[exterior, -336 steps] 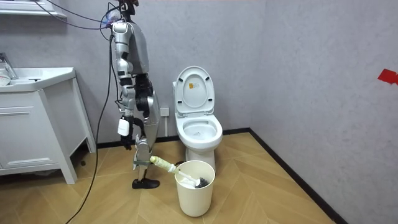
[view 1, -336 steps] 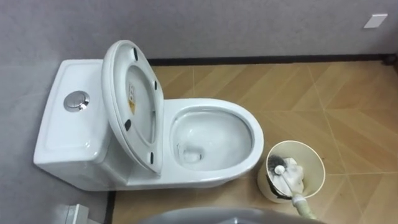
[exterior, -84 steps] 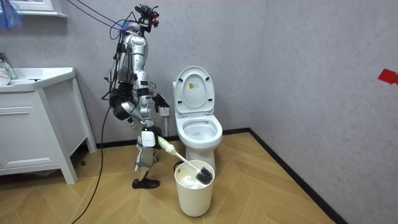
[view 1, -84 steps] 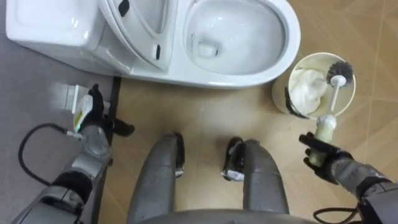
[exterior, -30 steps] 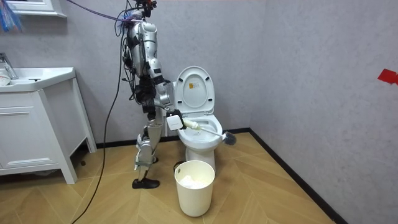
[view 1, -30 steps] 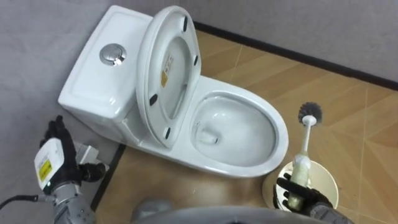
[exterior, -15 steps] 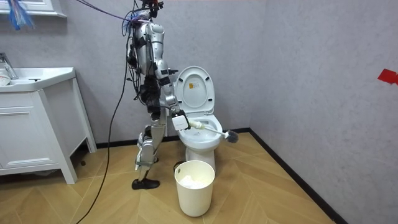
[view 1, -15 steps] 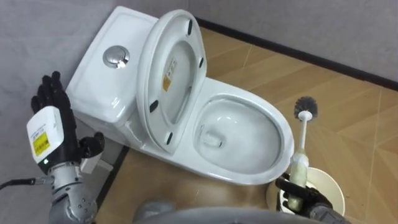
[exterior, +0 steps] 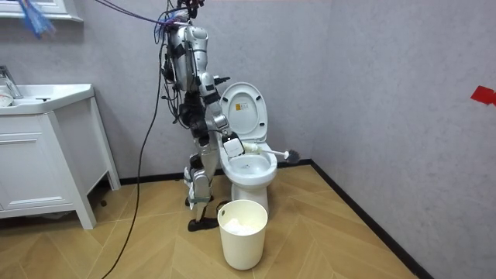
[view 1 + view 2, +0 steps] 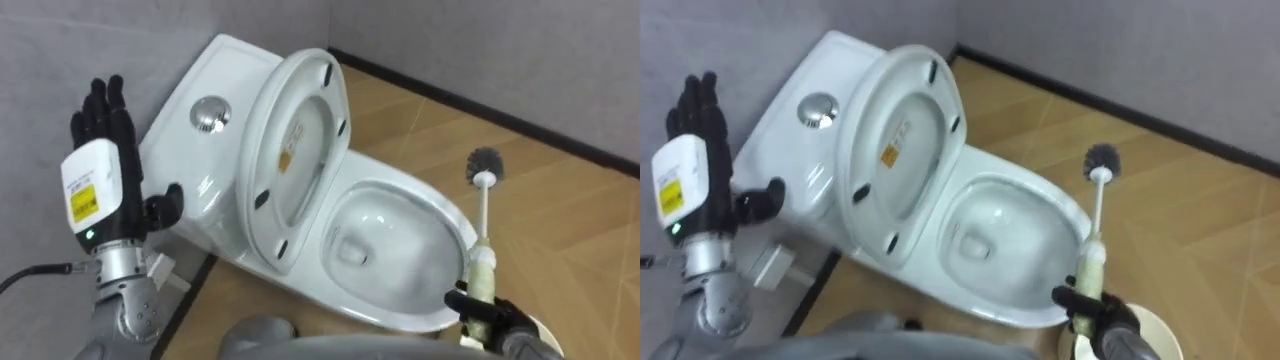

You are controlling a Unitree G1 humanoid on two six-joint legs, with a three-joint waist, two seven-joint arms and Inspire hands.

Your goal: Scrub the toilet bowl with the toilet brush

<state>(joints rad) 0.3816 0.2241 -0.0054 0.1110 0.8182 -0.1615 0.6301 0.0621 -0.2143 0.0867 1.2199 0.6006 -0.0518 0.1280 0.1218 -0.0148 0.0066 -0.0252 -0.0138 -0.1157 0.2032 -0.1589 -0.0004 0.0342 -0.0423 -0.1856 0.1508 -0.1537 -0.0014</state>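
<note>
We see right robot hand [image 10: 478, 312] curled round toilet brush [image 10: 484, 225] handle, bristles pointing 12 o'clock, at 3 o'clock edge of toilet [image 10: 395, 190] bowl. Left robot hand [image 10: 100, 165] upright, fingers straight, close together.

Both eye views look steeply down from the robot's head, close above the toilet [image 10: 385, 240], set slightly apart sideways. The room view stands well back, facing the grey wall [image 9: 387, 93], and shares that toilet.
</note>
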